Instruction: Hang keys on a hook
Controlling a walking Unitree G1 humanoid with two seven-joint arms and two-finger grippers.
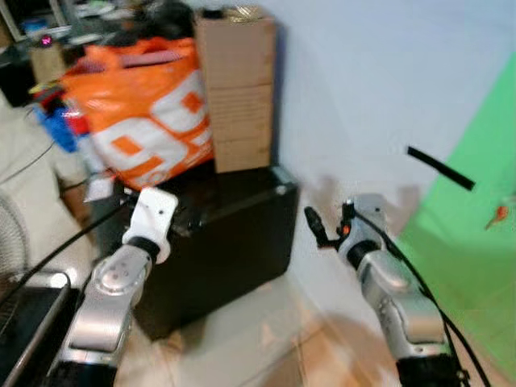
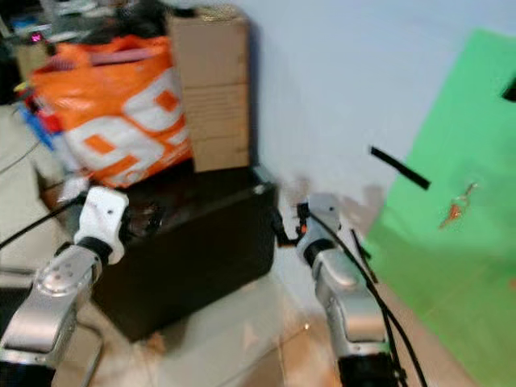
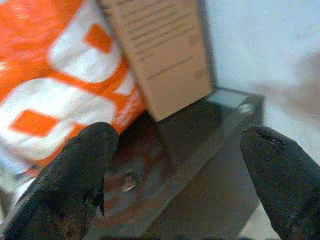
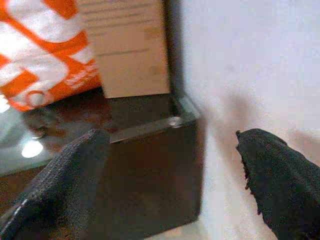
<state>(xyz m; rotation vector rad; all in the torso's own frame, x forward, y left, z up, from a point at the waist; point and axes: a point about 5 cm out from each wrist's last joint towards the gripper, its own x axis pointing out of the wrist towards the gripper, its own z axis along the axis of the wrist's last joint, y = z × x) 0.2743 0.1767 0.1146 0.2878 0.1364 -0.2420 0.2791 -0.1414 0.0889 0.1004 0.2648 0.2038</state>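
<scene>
small orange keys [image 1: 501, 214] at the right edge of the left eye frame, about mid-height, blurred, against a green sheet [image 1: 476, 266] on the wall. slanted black strip of tape up and left of them, apart. whether hanging or fixed, not clear.

A blurred view with an orange and white bag [image 1: 141, 113] and a tall cardboard box [image 1: 235, 85] on a dark cabinet [image 1: 230, 242] at upper left, two silver arms rising from below, and a green sheet [image 1: 476, 250] at right.
</scene>
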